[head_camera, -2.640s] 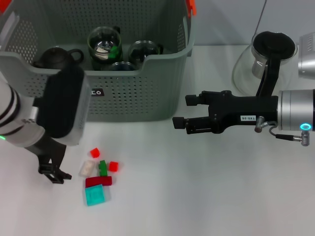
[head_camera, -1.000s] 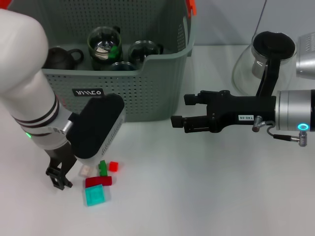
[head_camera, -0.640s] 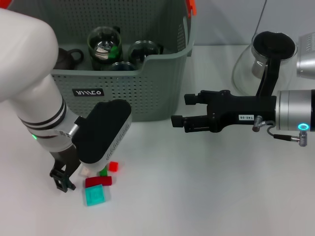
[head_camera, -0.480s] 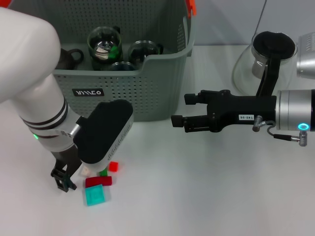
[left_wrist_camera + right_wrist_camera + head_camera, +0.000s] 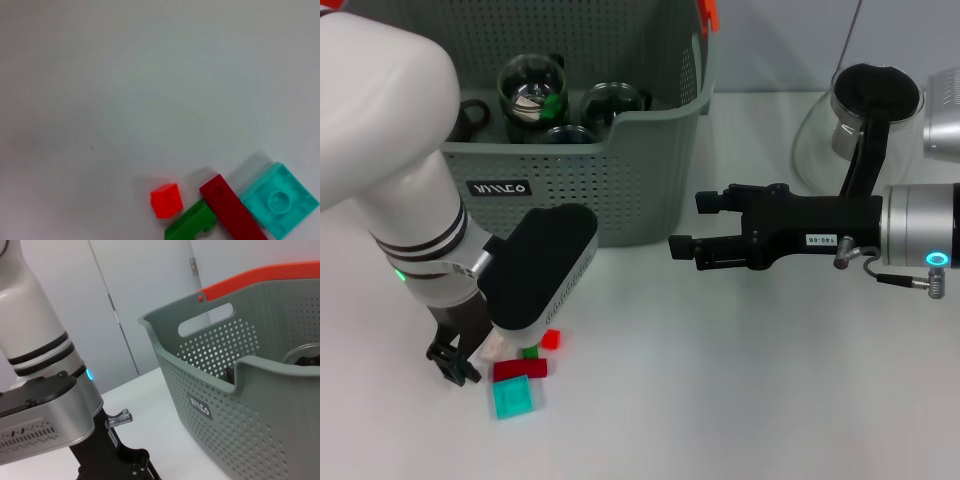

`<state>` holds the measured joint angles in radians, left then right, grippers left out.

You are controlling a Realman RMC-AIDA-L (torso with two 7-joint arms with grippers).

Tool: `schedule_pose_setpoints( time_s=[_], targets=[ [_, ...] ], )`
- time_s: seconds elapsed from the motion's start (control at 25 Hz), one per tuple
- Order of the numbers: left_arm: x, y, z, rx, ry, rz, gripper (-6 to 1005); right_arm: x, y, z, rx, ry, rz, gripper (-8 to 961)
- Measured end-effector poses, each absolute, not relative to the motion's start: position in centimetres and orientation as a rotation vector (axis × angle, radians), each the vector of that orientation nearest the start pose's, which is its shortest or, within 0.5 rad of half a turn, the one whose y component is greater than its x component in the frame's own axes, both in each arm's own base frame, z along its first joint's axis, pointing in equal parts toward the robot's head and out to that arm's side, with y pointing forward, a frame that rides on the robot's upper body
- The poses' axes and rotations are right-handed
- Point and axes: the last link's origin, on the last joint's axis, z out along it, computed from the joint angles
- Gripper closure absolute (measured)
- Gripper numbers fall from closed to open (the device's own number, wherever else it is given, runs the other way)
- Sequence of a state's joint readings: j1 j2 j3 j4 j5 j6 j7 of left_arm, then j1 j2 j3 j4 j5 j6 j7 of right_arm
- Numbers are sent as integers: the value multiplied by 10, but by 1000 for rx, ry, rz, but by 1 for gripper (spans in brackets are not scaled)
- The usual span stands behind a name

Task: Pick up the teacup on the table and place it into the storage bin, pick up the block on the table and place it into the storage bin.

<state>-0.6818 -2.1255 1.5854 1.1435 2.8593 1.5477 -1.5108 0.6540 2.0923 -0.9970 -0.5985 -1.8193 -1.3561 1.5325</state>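
Left gripper [image 5: 455,362] low at lower left beside the blocks [image 5: 520,370], finger gap unreadable, so centre over one block before closing; storage bin [image 5: 620,190] upper left, right gripper [image 5: 685,228] open, empty, mid-frame.

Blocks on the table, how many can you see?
5 visible: teal block, dark red block, small red block, green block, white block partly hidden under the left tool. More may be hidden.
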Motion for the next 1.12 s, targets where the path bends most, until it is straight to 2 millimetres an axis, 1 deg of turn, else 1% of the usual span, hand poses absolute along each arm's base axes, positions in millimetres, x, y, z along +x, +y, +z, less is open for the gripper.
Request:
schedule_pose_setpoints(
  time_s=[0.16, 0.36, 0.48, 0.68, 0.84, 0.96, 1.12],
  targets=[
    [-207, 345, -42, -2896, 711, 1249, 181, 205, 363, -45, -2809, 677, 677, 39],
    [-206, 345, -42, -2894, 711, 1249, 333, 205, 363, -44, -2809, 674, 677, 39],
    [-206, 346, -42, -2892, 707, 1247, 340, 205, 363, -44, -2809, 673, 677, 39],
    [-206, 348, -43, -2882, 686, 1241, 549, 205, 363, -44, -2807, 674, 678, 38],
    [-204, 348, -42, -2881, 648, 1239, 564, 205, 363, -44, -2806, 673, 678, 38],
    [-199, 350, -32, -2887, 585, 1200, 576, 206, 364, -43, -2805, 671, 676, 38],
    [-190, 351, 0, -2903, 388, 1029, 591, 208, 364, -41, -2802, 671, 670, 39]
  ],
)
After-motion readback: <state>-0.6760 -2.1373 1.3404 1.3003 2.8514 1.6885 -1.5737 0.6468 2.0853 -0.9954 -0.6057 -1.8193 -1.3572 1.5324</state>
